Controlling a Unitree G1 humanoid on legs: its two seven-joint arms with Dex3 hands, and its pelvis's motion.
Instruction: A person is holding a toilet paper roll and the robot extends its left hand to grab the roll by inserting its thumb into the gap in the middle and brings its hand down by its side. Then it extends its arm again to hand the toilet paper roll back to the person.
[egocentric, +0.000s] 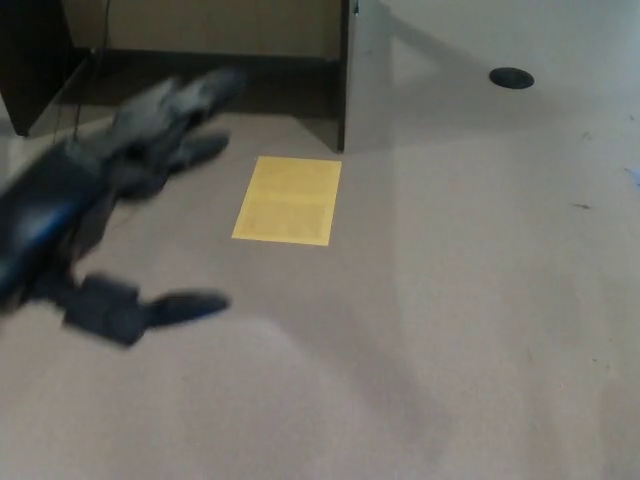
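No toilet paper roll anywhere in the head view, and no person's hand offering one; impossible to say from here which way the roll lies from the fingers, or how its hollow core is turned. Judged empty-handed for that reason: nothing white caught in the black left hand (120, 170), which hangs blurred at the left edge, low over the floor. Two thick fingers (195, 95) spread apart, pointing up and to the right; thumb (180, 305) splayed well away below them, pointing right. Open, then, and holding nothing. Right hand out of sight altogether, so left the only candidate for any reach.

Further out: a flat yellow rectangular sheet (288, 200) lying on the beige carpeted floor (450, 330), just right of the fingertips but apart from them. Behind it, a dark upright furniture panel (345, 75) with a shadowed recess to its left. A small round black floor port (512, 77) well off to the upper right. Thin dark cables (70, 120) trailing down at the far left, near the forearm.

Nothing standing between the hand and the open floor ahead. Near the end of the task: no roll held, no roll offered. Roll already handed back; empty hand now to be lowered to the side.
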